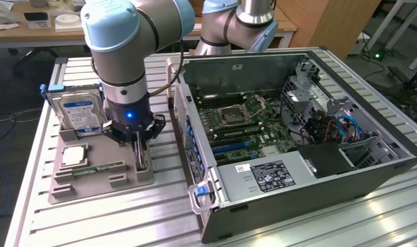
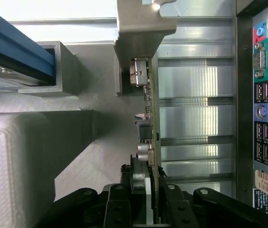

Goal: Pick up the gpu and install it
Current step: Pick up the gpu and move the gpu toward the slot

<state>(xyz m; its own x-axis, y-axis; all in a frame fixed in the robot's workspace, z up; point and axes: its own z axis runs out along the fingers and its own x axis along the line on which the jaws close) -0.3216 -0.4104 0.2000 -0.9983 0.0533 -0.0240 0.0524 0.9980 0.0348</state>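
A: Where's the thin dark gpu card (image 2: 151,118)?

B: It's standing on edge in the grey printed plastic holder (image 1: 98,181), with the black two-finger gripper (image 2: 148,187) clamped on both faces. Watch your lift. If you tilt it, the card's end likely snags in its slot, and a weak pinch could let it slip.

A: Around you?

B: Ribbed aluminium table (image 1: 126,221). Open black computer case (image 1: 373,172) just beside the holder. Wooden desk (image 1: 9,32) behind.
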